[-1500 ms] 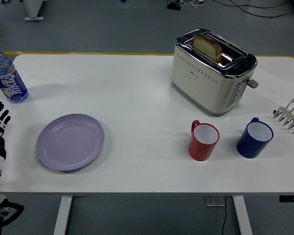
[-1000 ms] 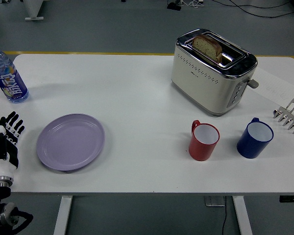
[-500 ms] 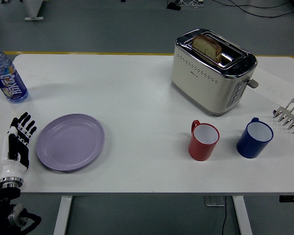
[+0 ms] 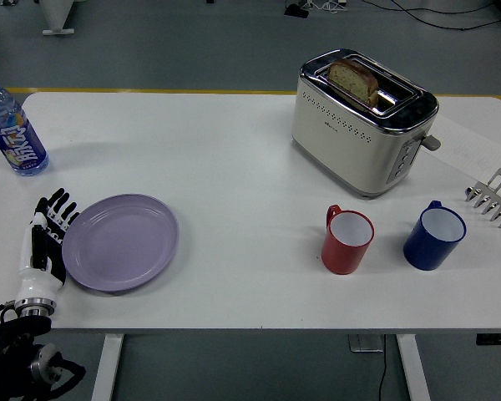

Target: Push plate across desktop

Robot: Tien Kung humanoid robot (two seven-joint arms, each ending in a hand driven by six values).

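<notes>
A round lilac plate (image 4: 121, 241) lies flat on the white table (image 4: 234, 167) at the front left. My left hand (image 4: 47, 238) rests on the table right at the plate's left rim, fingers straight and pointing away from me, holding nothing. Whether it touches the rim I cannot tell. My right hand is not in view.
A water bottle (image 4: 13, 128) stands at the far left. A cream toaster (image 4: 361, 121) with bread in it stands at the back right. A red mug (image 4: 346, 240) and a blue mug (image 4: 433, 236) stand front right. A metal rack (image 4: 494, 197) sits at the right edge.
My left hand has moved steadily rightward from the table's left edge up to the plate's left rim. The plate has not visibly moved.
</notes>
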